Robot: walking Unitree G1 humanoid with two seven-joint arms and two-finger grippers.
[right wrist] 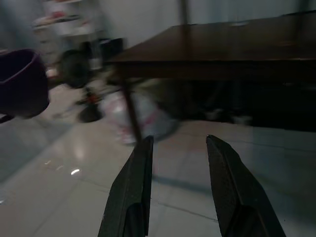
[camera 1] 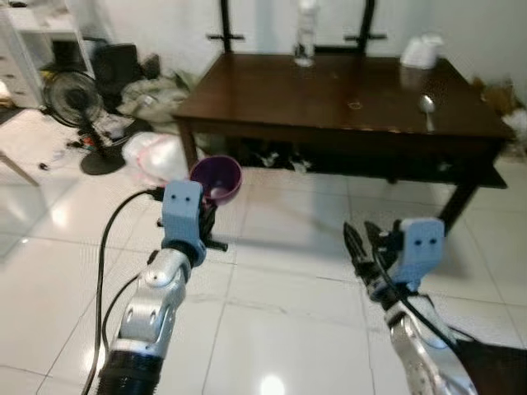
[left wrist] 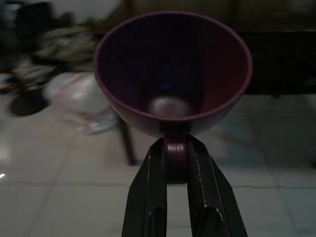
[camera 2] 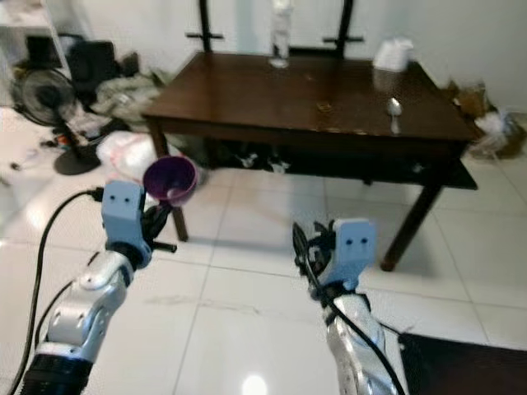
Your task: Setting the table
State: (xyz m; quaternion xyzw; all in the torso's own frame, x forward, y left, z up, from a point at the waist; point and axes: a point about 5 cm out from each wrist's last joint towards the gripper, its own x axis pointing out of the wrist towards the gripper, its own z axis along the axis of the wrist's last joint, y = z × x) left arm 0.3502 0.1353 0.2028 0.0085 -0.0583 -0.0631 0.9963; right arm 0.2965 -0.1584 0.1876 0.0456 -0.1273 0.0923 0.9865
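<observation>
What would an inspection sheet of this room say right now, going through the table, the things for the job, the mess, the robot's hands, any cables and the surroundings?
Surface: dark wooden table ahead, across white floor tiles.
Job's things: purple bowl carried by its handle; spoon on the table near its right edge.
Clutter: clear bottle and white object at the table's far side.
Grippers: left gripper shut on the bowl; right gripper open, holding nothing.
Cables: black cable looping beside the left arm.
Surroundings: floor fan, bags and heaped items left of the table; white shelving in the corner.
</observation>
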